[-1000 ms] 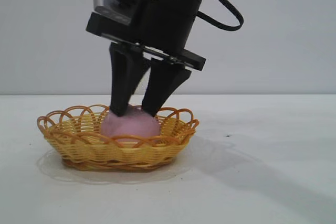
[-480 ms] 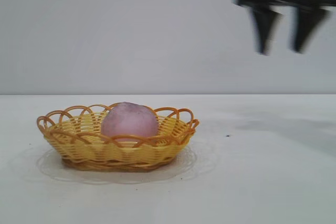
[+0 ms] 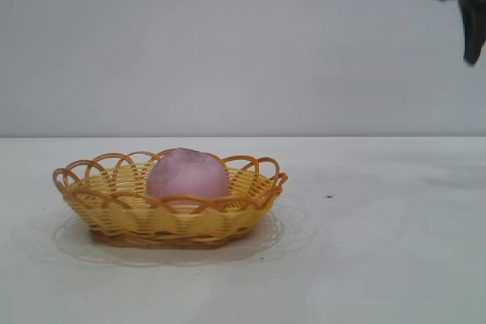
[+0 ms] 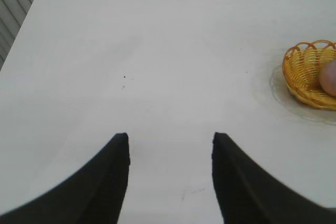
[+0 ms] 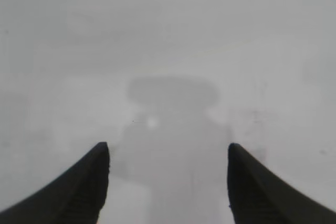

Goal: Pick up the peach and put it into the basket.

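The left tool [image 4: 170, 182] and right tool [image 5: 168, 182] have matte black, tapering fingers.

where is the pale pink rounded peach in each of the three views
Exterior view: the pale pink rounded peach sits left of centre, inside the yellow woven wicker basket.
Left wrist view: a sliver of it shows at the right edge, in the same basket.
Right wrist view: not in it.
Shared landmark: the basket's orange looped rim.

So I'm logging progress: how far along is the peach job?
It looks done. The peach sits inside the basket with nothing touching it. The right gripper is open and empty, high at the exterior view's upper right edge. The left gripper is open over bare table. Nothing seems left.
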Robot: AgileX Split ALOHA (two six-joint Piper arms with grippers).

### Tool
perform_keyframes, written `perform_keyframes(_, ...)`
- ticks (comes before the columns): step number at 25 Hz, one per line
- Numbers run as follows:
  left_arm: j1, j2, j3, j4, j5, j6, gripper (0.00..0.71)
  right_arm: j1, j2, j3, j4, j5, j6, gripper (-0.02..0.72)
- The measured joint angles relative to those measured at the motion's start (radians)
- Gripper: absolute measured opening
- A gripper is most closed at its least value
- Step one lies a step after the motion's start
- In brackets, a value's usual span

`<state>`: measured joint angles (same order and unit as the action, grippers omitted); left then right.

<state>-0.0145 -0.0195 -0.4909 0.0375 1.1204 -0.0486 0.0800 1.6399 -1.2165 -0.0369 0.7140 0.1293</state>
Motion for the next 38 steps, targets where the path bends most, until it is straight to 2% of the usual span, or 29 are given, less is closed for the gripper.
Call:
perform_keyframes(3, 0.000, 0.000, 0.000, 0.000, 0.000, 0.000, 0.312, 0.000, -0.219, 0.196, 0.000, -0.038, 0.000, 0.456)
perform_keyframes(5, 0.000, 0.000, 0.000, 0.000, 0.000, 0.000, 0.312, 0.000, -0.350, 0.327, 0.000, -0.018, 0.000, 0.456)
perform_keyframes(6, 0.000, 0.000, 0.000, 0.000, 0.000, 0.000, 0.312, 0.000, -0.416, 0.368, 0.000, 0.010, 0.000, 0.456)
perform_keyframes(13, 0.000, 0.000, 0.000, 0.000, 0.000, 0.000, 0.312, 0.000, -0.835, 0.528, 0.000, 0.351, 0.000, 0.456)
perform_keyframes(17, 0.000, 0.000, 0.000, 0.000, 0.000, 0.000, 0.312, 0.000, -1.117, 0.603, 0.000, 0.453, 0.000, 0.456)
perform_keyframes(22, 0.000, 0.000, 0.000, 0.000, 0.000, 0.000, 0.312, 0.000, -1.418, 0.691, 0.002, 0.475, 0.008, 0.456)
perform_keyframes(27, 0.000, 0.000, 0.000, 0.000, 0.000, 0.000, 0.312, 0.000, -1.618, 0.717, 0.008, 0.431, 0.005, 0.456)
perform_keyframes(38, 0.000, 0.000, 0.000, 0.000, 0.000, 0.000, 0.312, 0.000, -1.657, 0.718, 0.010, 0.431, -0.009, 0.456)
